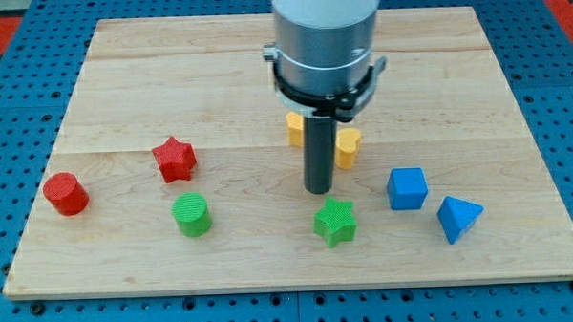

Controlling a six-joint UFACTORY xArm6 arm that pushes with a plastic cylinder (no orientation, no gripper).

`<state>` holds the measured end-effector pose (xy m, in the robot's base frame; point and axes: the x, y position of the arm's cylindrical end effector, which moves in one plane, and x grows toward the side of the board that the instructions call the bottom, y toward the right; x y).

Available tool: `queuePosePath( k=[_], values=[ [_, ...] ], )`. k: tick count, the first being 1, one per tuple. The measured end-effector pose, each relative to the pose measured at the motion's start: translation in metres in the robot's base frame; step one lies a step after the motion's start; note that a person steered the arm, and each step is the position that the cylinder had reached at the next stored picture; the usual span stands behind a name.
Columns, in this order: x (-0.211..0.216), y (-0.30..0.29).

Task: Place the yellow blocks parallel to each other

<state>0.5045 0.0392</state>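
Two yellow blocks sit near the board's middle, both partly hidden by my rod. One yellow block shows to the rod's left. The other yellow block shows to its right and slightly lower. The right one is a heart; the left one's shape is hard to make out. My tip rests on the board just below and between them, above the green star.
A red star and a red cylinder lie at the view's left. A green cylinder lies lower left of centre. A blue cube and a blue triangular block lie at the lower right. The wooden board ends near them.
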Motion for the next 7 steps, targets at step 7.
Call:
queuePosePath(
  k=[7],
  values=[
    [-0.085,0.005]
  ],
)
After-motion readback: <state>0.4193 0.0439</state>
